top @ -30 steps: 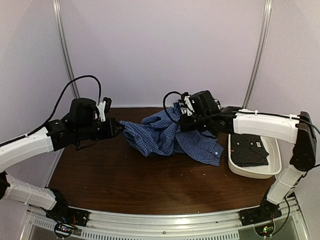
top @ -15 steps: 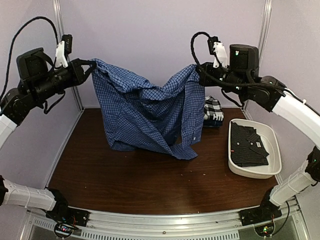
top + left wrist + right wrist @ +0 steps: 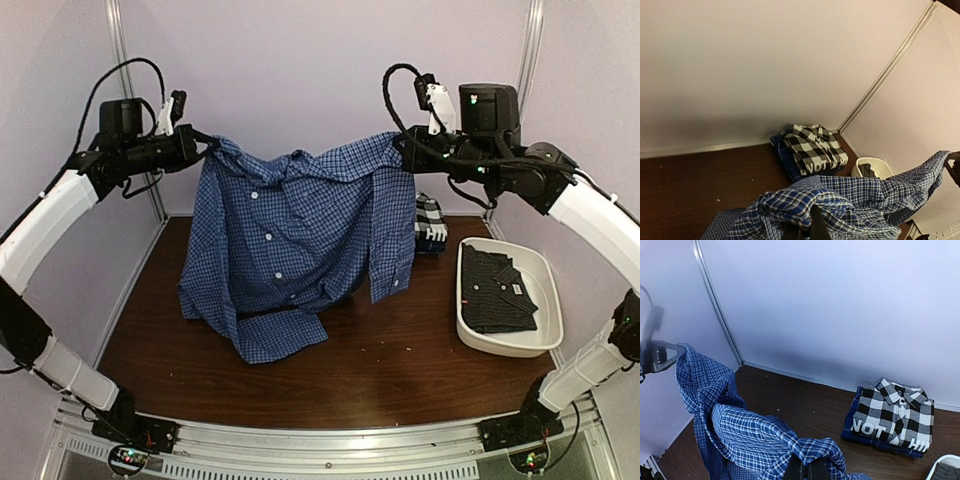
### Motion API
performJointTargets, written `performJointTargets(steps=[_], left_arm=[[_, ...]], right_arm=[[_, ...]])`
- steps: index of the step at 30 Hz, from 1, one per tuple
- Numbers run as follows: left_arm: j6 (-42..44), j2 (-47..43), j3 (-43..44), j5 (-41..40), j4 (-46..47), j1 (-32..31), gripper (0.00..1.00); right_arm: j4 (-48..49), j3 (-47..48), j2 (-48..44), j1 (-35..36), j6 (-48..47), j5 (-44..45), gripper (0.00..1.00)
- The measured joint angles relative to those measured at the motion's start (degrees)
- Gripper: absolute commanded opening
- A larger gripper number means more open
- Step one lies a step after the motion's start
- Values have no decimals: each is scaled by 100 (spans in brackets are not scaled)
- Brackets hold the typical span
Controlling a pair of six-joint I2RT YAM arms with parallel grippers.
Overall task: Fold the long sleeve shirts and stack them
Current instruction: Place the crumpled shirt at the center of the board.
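nearest the arm bases, the table [image 3: 400, 375] has the bottom hem and one sleeve pooled on it; the blue fine-check shirt [image 3: 290, 230] hangs up from there, button side facing the top camera; the left gripper [image 3: 208, 147] is pinched tight on one shoulder and the right gripper [image 3: 400, 142] is clamped on the other, so the shirt's strung between them with a sag at the collar; looks to me like the spread-out step before laying it flat; i'd ease the grips apart to take out the sag, hold them level, then lower it clear of the white tub [image 3: 545, 345] so no sleeve bunches underneath; at the far wall the black-and-white check shirt [image 3: 895, 412] sits folded on the dark blue one [image 3: 852, 432]
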Motion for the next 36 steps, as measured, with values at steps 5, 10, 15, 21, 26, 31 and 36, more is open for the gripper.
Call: performJointTargets(steps=[5, 10, 15, 21, 26, 31, 36], left_arm=[[-267, 658, -332, 599, -87, 2, 0], [-411, 695, -315, 994, 57, 2, 0], [-485, 839, -334, 1215, 184, -46, 0], [-485, 1412, -485, 1209, 262, -280, 0], [-487, 2039, -487, 1150, 251, -459, 0], [-485, 2103, -468, 1145, 256, -560, 0], [-424, 2017, -348, 1255, 254, -723, 0]], right_arm=[[-350, -111, 197, -376, 131, 13, 0], [-446, -168, 195, -581, 179, 11, 0], [-463, -201, 203, -597, 234, -11, 0], [-396, -463, 433, -702, 361, -63, 0], [-332, -894, 820, -1064, 529, -188, 0], [-273, -1172, 815, -1141, 570, -426, 0], [-151, -1377, 704, -1027, 363, -1023, 0]])
